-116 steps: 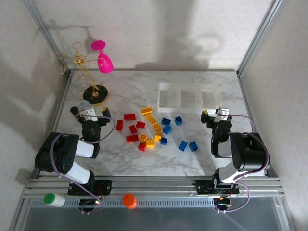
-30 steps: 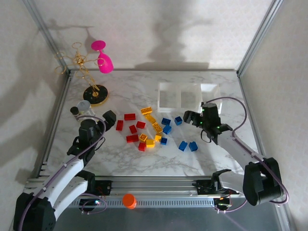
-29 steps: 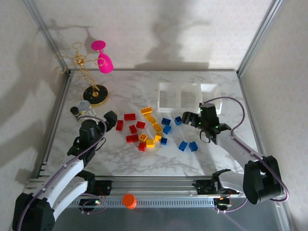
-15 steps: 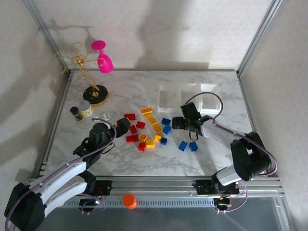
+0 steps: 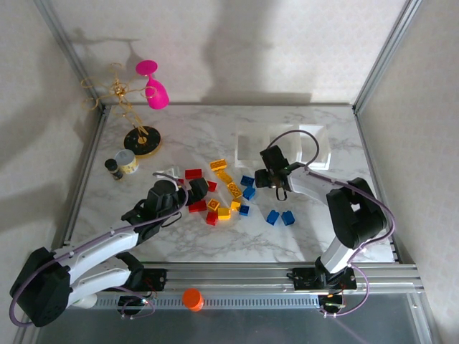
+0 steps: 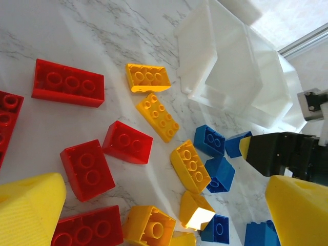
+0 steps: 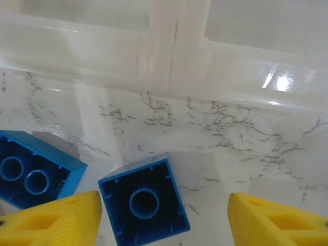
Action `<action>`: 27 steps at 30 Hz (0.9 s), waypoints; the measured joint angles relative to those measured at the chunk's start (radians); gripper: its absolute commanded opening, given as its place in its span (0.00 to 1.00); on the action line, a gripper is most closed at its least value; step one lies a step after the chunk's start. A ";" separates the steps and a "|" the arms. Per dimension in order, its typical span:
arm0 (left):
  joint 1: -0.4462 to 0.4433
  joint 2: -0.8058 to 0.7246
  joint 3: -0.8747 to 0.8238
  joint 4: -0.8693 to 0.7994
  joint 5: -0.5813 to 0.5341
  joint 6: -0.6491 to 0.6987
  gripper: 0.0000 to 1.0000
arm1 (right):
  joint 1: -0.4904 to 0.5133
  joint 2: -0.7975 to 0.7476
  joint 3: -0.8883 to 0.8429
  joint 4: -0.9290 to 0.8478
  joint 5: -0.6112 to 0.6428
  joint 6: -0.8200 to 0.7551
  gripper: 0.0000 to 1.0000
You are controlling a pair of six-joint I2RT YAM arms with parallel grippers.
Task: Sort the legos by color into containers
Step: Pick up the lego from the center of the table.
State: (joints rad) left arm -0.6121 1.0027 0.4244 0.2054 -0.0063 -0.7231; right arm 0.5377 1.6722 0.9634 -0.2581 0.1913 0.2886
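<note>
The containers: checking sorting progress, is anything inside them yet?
Nothing shows inside the containers; the floors in view look bare. The right arm covers part of the middle compartment's near side, so that patch is hidden.

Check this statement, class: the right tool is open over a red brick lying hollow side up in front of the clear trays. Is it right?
No: that brick is blue, not red. The right wrist view shows the right tool open over it as it lies hollow side up in front of the clear trays.

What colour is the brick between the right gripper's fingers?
Blue; the brick shows best in the right wrist view.
</note>
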 measured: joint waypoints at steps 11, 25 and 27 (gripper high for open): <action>0.000 0.001 0.056 -0.021 0.000 0.057 1.00 | 0.000 0.038 0.024 -0.001 0.018 -0.036 0.32; 0.000 0.009 0.116 -0.042 0.000 0.076 1.00 | 0.000 -0.066 0.078 -0.088 -0.015 -0.039 0.21; 0.000 0.010 0.139 -0.047 0.000 0.077 1.00 | 0.000 -0.083 0.123 -0.095 -0.033 -0.039 0.22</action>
State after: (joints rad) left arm -0.6121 1.0130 0.5636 0.1589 -0.0067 -0.6460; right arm 0.5377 1.5890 1.0866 -0.3527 0.1581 0.2501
